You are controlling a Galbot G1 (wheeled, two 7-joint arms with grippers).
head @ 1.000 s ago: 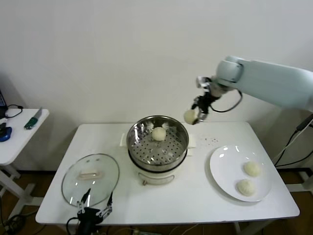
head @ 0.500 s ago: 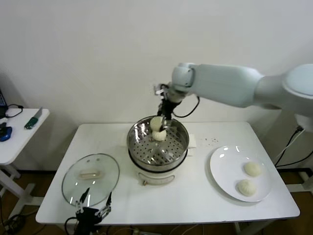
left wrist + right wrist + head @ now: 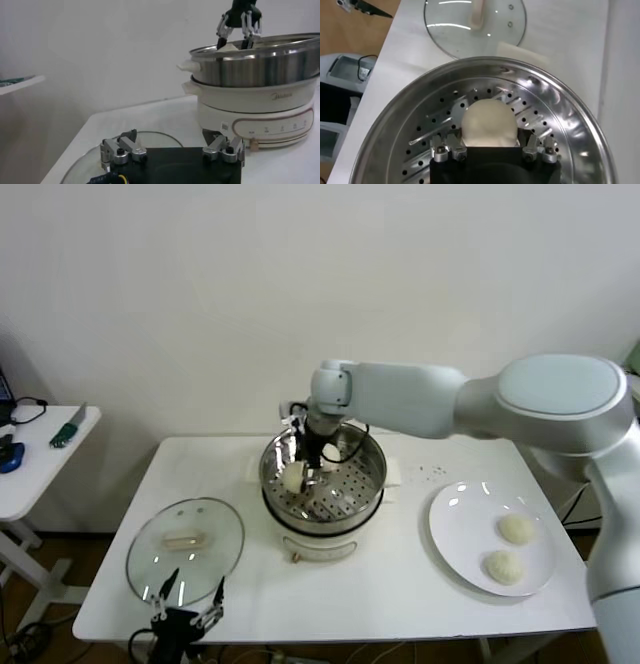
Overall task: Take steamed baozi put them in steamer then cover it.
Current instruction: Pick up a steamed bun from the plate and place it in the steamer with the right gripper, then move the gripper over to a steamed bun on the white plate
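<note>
My right gripper (image 3: 296, 478) reaches down into the left part of the shiny steamer (image 3: 368, 474) and is opening around a cream-white baozi (image 3: 293, 481). In the right wrist view the baozi (image 3: 487, 122) sits between the fingers (image 3: 449, 148), just over the perforated bottom (image 3: 555, 130). Two more baozi (image 3: 516, 529) (image 3: 503, 566) lie on the white plate (image 3: 462, 524). A fourth lies in the steamer. The glass cover (image 3: 185, 549) lies flat at the table's front left and shows in the right wrist view (image 3: 475, 22). My left gripper (image 3: 187, 606) is open and empty at the cover's near edge (image 3: 172, 150).
The steamer stands on a white electric pot base (image 3: 320, 546) (image 3: 260, 107) at the table's middle. A small white side table (image 3: 40, 449) with a few items stands to the far left. A wall rises close behind the table.
My right arm swung left from beside the steamer to above it, then lowered the baozi into the basket's left part. The left arm stayed put.
</note>
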